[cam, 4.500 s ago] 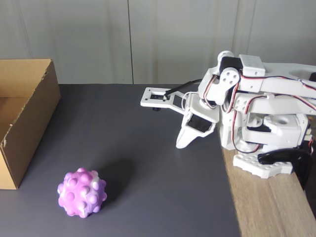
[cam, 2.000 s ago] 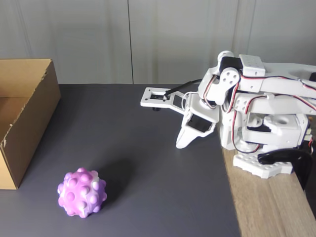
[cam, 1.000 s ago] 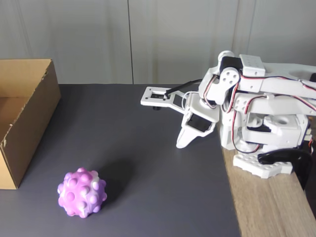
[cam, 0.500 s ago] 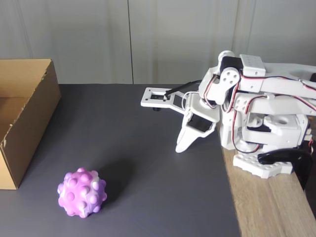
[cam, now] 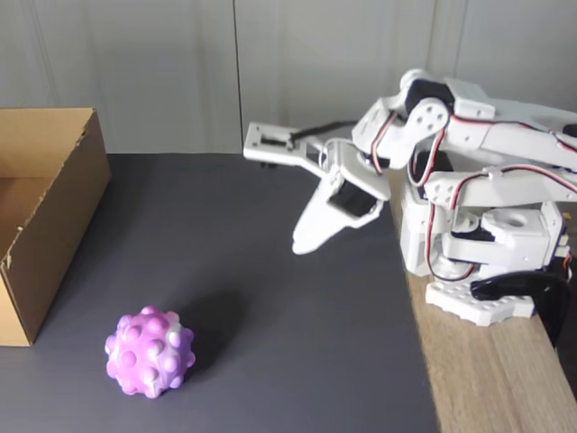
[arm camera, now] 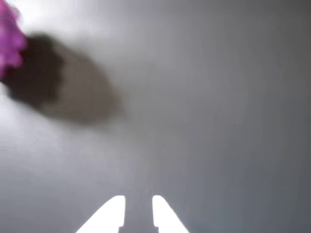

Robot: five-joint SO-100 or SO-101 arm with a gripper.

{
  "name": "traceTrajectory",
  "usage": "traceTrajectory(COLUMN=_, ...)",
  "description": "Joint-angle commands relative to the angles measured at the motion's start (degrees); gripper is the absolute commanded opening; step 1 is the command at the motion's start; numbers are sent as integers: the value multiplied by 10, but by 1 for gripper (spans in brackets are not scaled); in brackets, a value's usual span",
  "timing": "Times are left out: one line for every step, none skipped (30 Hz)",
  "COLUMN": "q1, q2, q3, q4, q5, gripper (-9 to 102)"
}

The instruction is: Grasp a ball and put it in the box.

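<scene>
Fixed view: my fingers (cam: 306,242) hang above the dark matte counter (cam: 270,361), nearly shut, just a thin slit, holding nothing. The ball (cam: 150,352), soft, bumpy, purple-pink, roughly round so no long axis, sits well ahead and off to my left. Cardboard box (cam: 45,207) lies beyond it.

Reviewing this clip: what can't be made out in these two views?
- Ball: in the wrist view, cut off by the left edge and blurred; its bumps are unreadable.
- Box: in the fixed view, the left edge cuts it off, so its far side and most of its floor are out of view.
- Gripper: the wrist view shows two tips a narrow gap apart; in the fixed view they overlap.
- Arm base: partly cut off by the right edge.
</scene>
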Motion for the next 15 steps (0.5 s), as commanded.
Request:
traceTrajectory(q1=-20, q2=-42, q3=-76, q4=-21, q5=0, gripper=6)
traceTrajectory(q1=-29, q2=-72, q3=-104, q4=-29, q5=0, gripper=5)
traceTrajectory(q1=-38, q2=-98, q3=-129, q4=-37, q5=-4, gripper=4)
traceTrajectory(q1=-47, q2=-125, q3=-154, q4=-47, q5=-10, gripper=3)
traceTrajectory(q1=-56, q2=-153, q3=-178, q4=-58, q5=-17, gripper=3)
traceTrajectory(q1=-65, q2=-181, q3=-202, q4=-69, q5=-20, gripper=2)
traceTrajectory(q1=-73, q2=-208, q3=-223, q4=-81, q5=-23, gripper=1)
traceTrajectory(q1=-81, q2=-235, q3=-244, q4=-94, q5=-24, gripper=1)
traceTrajectory(q1=-87, q2=-263, q3=-266, q4=-104, q5=-24, gripper=1)
traceTrajectory(q1=-94, q2=-287, q3=-288, q4=-115, q5=-23, gripper=1)
traceTrajectory(q1=-100, q2=-312, q3=-309, q4=-126, q5=-22, gripper=1)
traceTrajectory(q1=-106, q2=-337, q3=-332, q4=-134, q5=-22, gripper=1)
traceTrajectory(q1=-113, q2=-360, q3=-355, q4=-140, q5=-22, gripper=1)
traceTrajectory(q1=-120, q2=-381, q3=-375, q4=-147, q5=-22, gripper=1)
traceTrajectory(q1=-128, q2=-400, q3=-390, q4=-156, q5=-22, gripper=1)
